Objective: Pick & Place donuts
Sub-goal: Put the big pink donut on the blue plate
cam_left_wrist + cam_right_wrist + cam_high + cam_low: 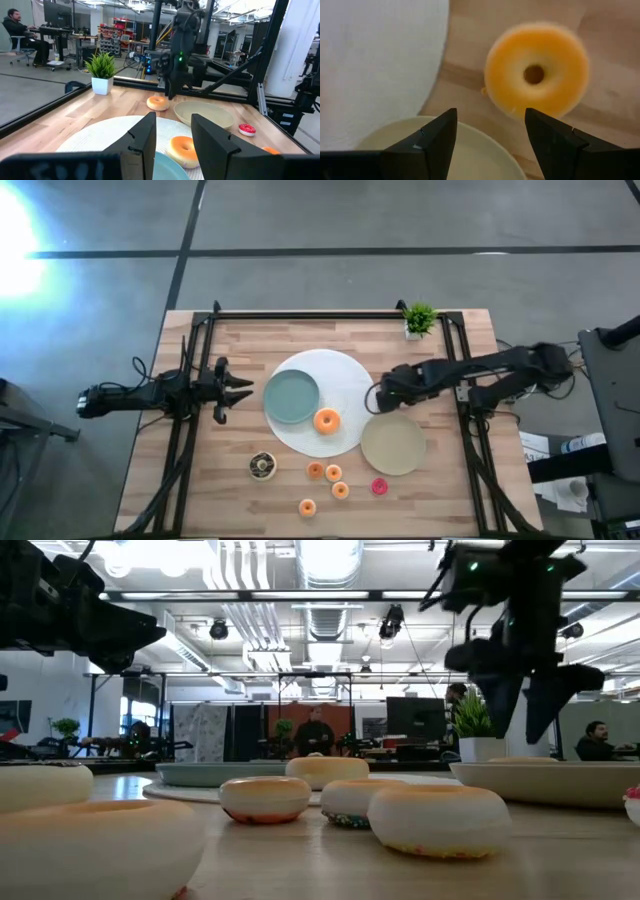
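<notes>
My right gripper (pixel 490 142) is open and points down over the wood between the white round mat (pixel 345 380) and the beige plate (pixel 393 444). An orange donut (pixel 536 72) lies flat on the table just past its fingertips, apart from them; it also shows in the left wrist view as the donut (pixel 158 103). Another orange donut (pixel 326 421) rests on the mat beside the teal plate (pixel 291 397). Several small donuts lie near the table's near edge: brown (pixel 262 465), orange (pixel 334 473), red (pixel 379 487). My left gripper (pixel 238 388) waits open at the table's left.
A small potted plant (pixel 419 320) stands at the far edge. A black frame rail (pixel 320 314) runs around the tabletop. Bare wood lies on the near left (pixel 190 480). People sit at desks in the room beyond the table.
</notes>
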`<state>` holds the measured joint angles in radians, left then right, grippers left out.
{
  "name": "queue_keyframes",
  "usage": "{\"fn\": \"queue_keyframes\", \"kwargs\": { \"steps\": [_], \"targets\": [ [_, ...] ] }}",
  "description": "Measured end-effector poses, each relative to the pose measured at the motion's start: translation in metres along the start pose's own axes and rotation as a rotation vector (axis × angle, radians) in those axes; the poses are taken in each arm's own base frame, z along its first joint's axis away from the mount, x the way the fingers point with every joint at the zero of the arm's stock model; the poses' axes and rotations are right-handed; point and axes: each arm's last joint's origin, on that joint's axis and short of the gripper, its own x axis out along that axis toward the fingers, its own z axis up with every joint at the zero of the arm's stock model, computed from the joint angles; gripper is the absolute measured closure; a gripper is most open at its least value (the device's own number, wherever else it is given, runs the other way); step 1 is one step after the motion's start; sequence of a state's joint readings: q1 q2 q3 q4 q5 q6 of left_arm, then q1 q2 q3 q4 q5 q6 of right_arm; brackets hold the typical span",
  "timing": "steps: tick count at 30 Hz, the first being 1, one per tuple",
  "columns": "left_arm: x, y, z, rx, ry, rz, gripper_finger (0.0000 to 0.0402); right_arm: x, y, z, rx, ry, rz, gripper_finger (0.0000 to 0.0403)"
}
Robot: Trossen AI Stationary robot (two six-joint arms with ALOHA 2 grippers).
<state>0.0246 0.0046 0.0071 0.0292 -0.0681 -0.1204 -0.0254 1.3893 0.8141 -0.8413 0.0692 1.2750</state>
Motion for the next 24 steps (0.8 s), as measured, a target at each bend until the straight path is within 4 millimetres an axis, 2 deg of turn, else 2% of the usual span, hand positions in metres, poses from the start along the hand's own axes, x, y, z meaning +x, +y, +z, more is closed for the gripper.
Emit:
{"fn": "queue_keyframes", "kwargs": {
  "steps": [5, 9, 12, 18, 24],
  "targets": [
    [0.0, 0.0, 0.0, 0.0, 0.0, 0.0, 0.0303, 0.004, 0.021, 0.008, -0.051, 0.008, -0.047, 0.0177],
    [0.0, 0.0, 0.0, 0.0, 0.0, 0.0, 0.0303, 0.002, 0.03, 0.014, -0.103, -0.037, -0.188, 0.0177],
    [0.0, 0.0, 0.0, 0.0, 0.0, 0.0, 0.0303, 0.009, 0.033, 0.02, -0.156, -0.016, -0.284, 0.0177],
    [0.0, 0.0, 0.0, 0.0, 0.0, 0.0, 0.0303, 0.032, 0.046, 0.031, -0.216, 0.025, -0.345, 0.0178],
    [0.0, 0.0, 0.0, 0.0, 0.0, 0.0, 0.0303, 0.034, 0.052, 0.031, -0.213, 0.033, -0.35, 0.0193]
  ]
}}
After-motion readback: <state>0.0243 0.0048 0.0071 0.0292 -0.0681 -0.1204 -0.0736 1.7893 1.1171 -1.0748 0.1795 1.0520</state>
